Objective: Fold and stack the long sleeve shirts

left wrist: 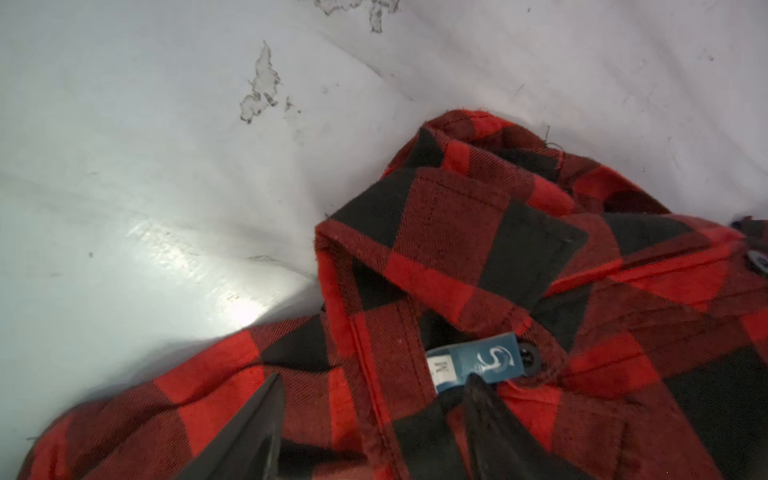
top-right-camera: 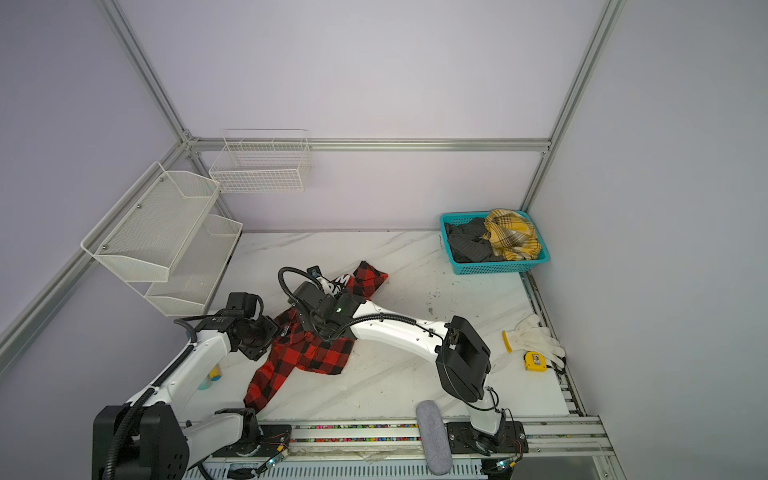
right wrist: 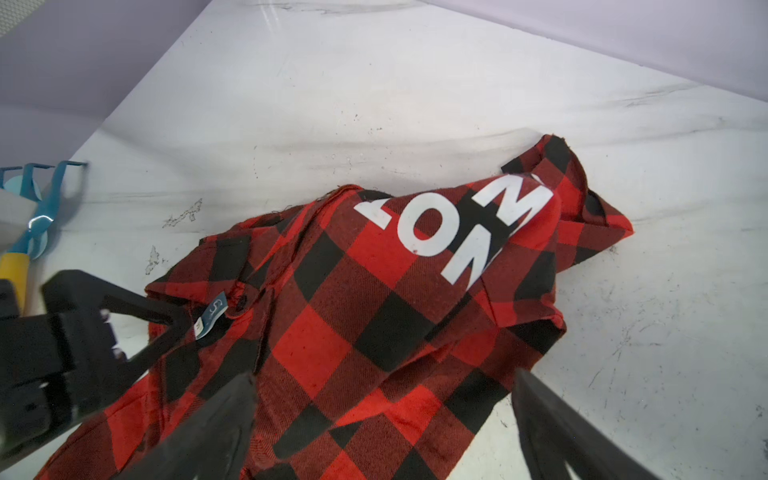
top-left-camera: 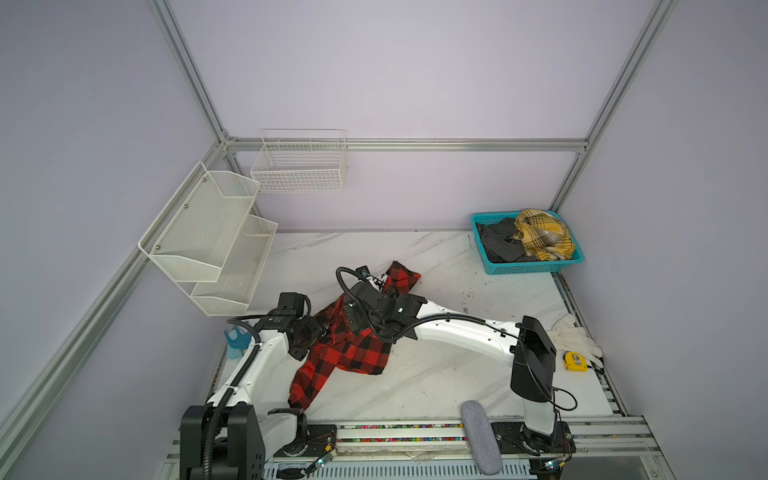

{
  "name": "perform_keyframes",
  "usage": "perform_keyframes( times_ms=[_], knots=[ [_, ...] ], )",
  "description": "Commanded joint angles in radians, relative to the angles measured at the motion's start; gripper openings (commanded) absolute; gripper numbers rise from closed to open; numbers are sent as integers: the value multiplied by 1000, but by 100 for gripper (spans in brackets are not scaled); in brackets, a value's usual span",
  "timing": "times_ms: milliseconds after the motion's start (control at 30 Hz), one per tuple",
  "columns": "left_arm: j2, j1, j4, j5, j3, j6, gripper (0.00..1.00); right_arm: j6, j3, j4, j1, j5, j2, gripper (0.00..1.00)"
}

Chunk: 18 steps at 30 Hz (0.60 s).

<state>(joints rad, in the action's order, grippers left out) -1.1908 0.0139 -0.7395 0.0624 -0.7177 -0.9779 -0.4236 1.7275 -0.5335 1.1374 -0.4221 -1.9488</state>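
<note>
the left jaws stand partly apart with nothing clamped between them. in the left wrist view the right-hand dark tip sits at the lower edge of the blue neck label (left wrist: 473, 361) and the other well to its left, at the collar of the red-and-black checked shirt (left wrist: 457, 270). whether the tips touch the cloth i cannot tell. the right wrist view shows the same jaws just left of that label (right wrist: 212, 313).

the right jaws are spread wide and hold nothing. they hang over the body of the shirt (right wrist: 353, 311), and the cloth lies loose below them. beyond them the large white block letters (right wrist: 457, 224) show on a raised hump of the cloth.

in both top views the left arm (top-left-camera: 266, 361) comes in at the shirt's left edge. the right arm (top-left-camera: 457, 332) reaches across from the right and covers the shirt's middle.

the shirt (top-left-camera: 357, 349) lies crumpled and unfolded on the white marble tabletop (top-left-camera: 436, 386), and one sleeve trails toward the front rail.

a blue and yellow toy rake (right wrist: 41, 216) lies just left of the shirt. a teal basket (top-left-camera: 536, 268) sits well apart behind the shirt and to its right, holding a grey garment (top-left-camera: 498, 245) and a yellow plaid one (top-left-camera: 542, 235). white gloves (top-left-camera: 575, 336) and a yellow tape measure (top-left-camera: 575, 360) lie far to the shirt's right. a grey pad (top-left-camera: 482, 436) rests in front of it, and white mesh shelves (top-left-camera: 208, 241) hang behind it to the left.
</note>
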Motion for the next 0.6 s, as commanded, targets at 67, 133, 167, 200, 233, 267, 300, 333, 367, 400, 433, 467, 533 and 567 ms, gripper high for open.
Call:
perform_keyframes(
  times_ms=[67, 133, 167, 200, 233, 267, 300, 333, 367, 400, 433, 467, 533, 567],
  knots=[
    [-47, 8, 70, 34, -2, -4, 46, 16, 18, -6, 2, 21, 37, 96],
    [-54, 8, 74, 38, -32, 2, 29, 11, 5, 5, 2, 23, 46, 95],
    [-59, 8, 74, 42, -54, 19, 18, 11, -2, 15, 2, 36, 52, 94],
    [-66, 8, 62, 43, -94, 36, 6, 11, -8, 24, 1, 51, 57, 93],
    [-78, 5, 37, 28, -146, 47, 0, 15, -9, 29, 1, 67, 60, 93],
    [-85, 2, 18, 17, -191, 56, 0, 19, -9, 30, 2, 82, 57, 92],
    [-91, -3, 3, 9, -244, 71, 0, 27, -4, 30, 2, 103, 54, 92],
    [-94, -12, -9, -5, -303, 86, 0, 38, 3, 29, 2, 126, 48, 92],
    [-92, -23, -19, -22, -359, 101, 0, 55, 13, 31, 2, 152, 42, 92],
    [-92, -40, -28, -47, -441, 117, 0, 70, 22, 37, 1, 183, 38, 92],
    [-92, -62, -31, -66, -506, 142, 0, 83, 30, 43, 2, 203, 36, 92],
    [-93, -79, -29, -76, -552, 162, 0, 92, 38, 47, 2, 217, 34, 92],
    [-102, -125, -8, -74, -657, 209, 0, 107, 66, 49, 2, 231, 29, 93],
    [-106, -142, 14, -58, -690, 236, 0, 114, 81, 45, 1, 230, 25, 94]
  ],
)
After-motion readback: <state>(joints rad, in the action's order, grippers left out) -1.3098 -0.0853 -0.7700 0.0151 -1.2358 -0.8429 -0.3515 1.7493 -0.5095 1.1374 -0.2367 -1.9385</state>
